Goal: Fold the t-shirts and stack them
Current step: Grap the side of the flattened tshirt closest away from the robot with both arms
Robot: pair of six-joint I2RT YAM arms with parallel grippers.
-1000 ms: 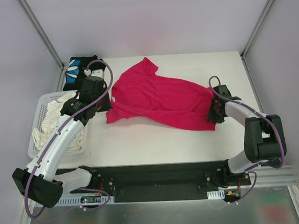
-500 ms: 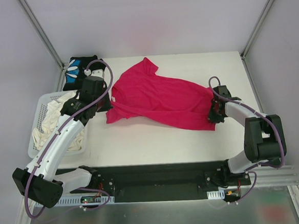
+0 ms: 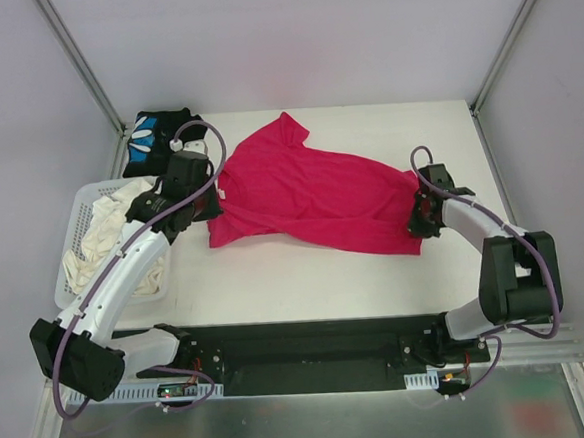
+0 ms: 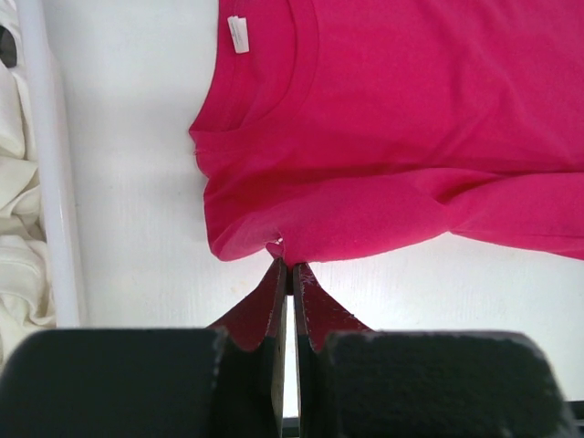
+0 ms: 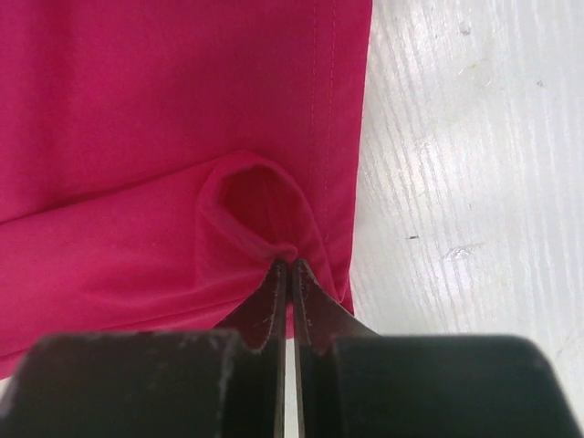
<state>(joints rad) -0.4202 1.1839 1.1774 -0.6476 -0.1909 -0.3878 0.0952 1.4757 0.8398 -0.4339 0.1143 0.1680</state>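
Red t-shirt [image 3: 310,193] between jaws (both pairs)

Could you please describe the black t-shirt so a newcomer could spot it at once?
On the white table, look to the far left corner, beyond the white basket. The black t-shirt lies bundled there, dark with a blue-and-white print, unlike the magenta t-shirt spread across the middle.

On bench [image 3: 306,278]: spread t-shirt [image 3: 310,193] across the middle | bundled t-shirt [image 3: 156,136] in far left corner, behind basket [image 3: 67,257] | basket at left edge, cloths [image 3: 98,238] inside | left claw [image 3: 208,212] at spread t-shirt's left edge | right claw [image 3: 414,225] at its right edge
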